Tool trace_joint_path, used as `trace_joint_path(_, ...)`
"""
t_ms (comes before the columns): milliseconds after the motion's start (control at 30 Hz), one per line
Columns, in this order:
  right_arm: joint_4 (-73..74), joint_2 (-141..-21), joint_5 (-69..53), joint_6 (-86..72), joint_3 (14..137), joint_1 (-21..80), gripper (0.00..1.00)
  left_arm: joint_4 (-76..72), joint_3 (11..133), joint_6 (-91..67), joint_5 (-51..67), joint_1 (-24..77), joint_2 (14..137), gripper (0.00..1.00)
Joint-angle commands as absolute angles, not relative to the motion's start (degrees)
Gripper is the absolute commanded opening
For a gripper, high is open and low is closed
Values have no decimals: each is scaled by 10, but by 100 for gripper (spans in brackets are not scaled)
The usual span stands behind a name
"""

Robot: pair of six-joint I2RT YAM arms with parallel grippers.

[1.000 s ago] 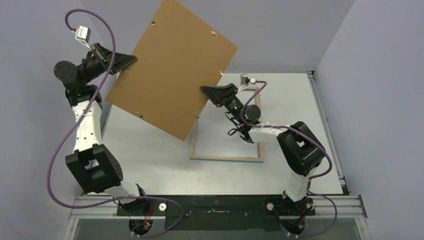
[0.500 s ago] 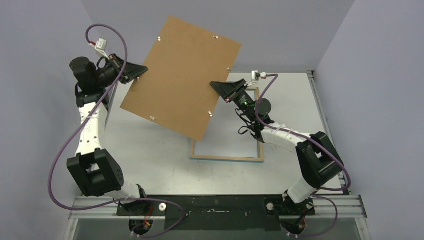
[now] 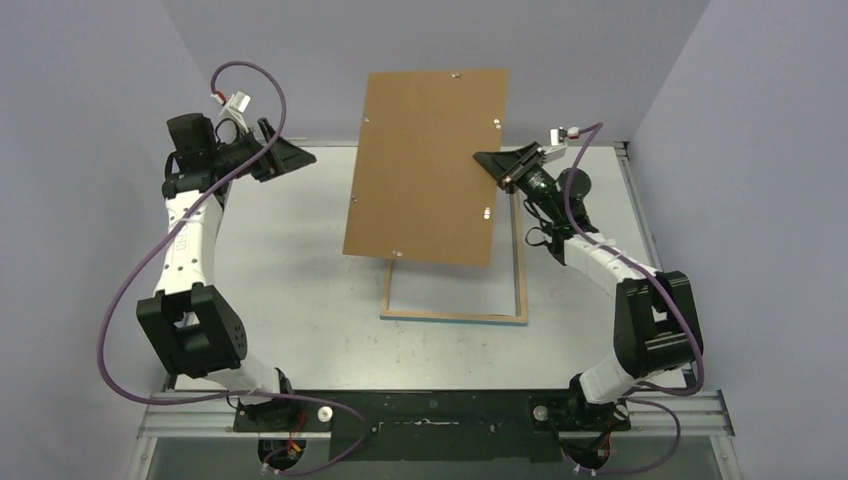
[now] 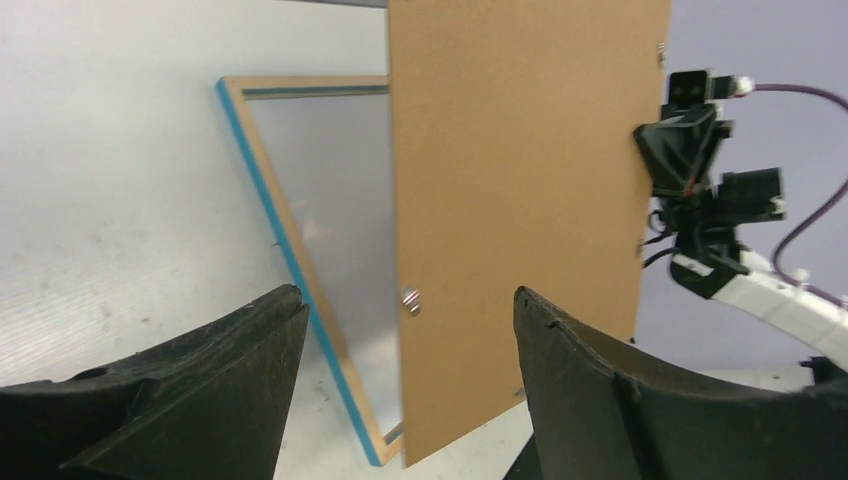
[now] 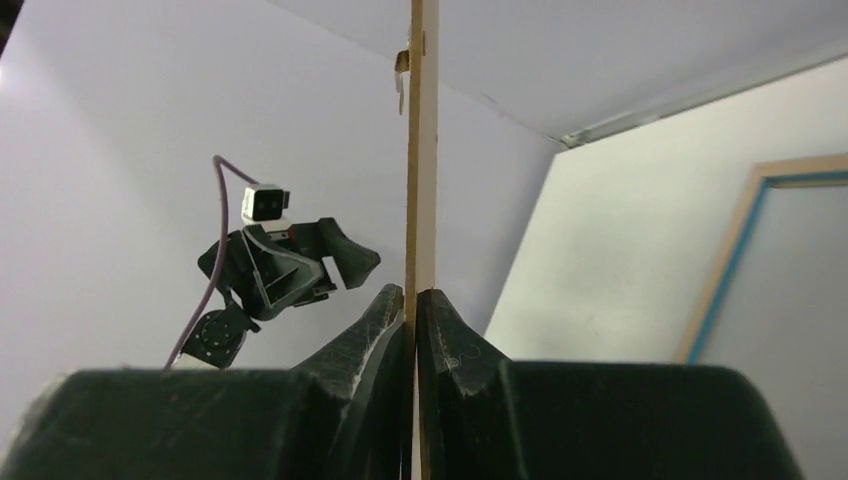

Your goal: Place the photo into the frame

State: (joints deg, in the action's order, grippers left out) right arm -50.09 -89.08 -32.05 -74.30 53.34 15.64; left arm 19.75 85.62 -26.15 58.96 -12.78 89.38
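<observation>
No text, label, number or sign is readable on the backing board (image 3: 425,165) or the frame (image 3: 455,317)

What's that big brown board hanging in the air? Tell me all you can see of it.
The brown board is a thin, plain rectangle, like pressed fibreboard, with small metal tabs along its edges. It is held up over the table, steeply tilted, above the far half of the blue-edged frame lying flat below. The right gripper pinches one long edge, jaws shut on it. The left gripper is open and clear of it. Nothing else visibly touches it.
</observation>
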Motion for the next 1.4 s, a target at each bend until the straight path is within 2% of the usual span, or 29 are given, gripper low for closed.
trace_joint_path(0,-439,-835,-411,-765,566,89,5,334,884,-103,510,-117,920,73)
trace_joint_path(200,-307,-793,-441,-699,557,21,5,364,873,-31,410,-62,963,71)
trace_joint_path(433,-186,-794,-472,-608,543,1,5,340,850,-20,367,18,1029,58)
trace_joint_path(533,-155,-793,-476,-581,531,-15,5,317,842,-30,358,46,1052,58)
trace_joint_path(700,-166,-816,-495,-572,522,-24,5,277,829,-49,353,80,1087,54)
trace_joint_path(1033,-314,-893,-509,-607,473,-24,5,236,822,-78,363,102,1138,37)
trace_joint_path(1367,-428,-941,-520,-653,439,-24,5,210,799,-89,358,114,1146,32)
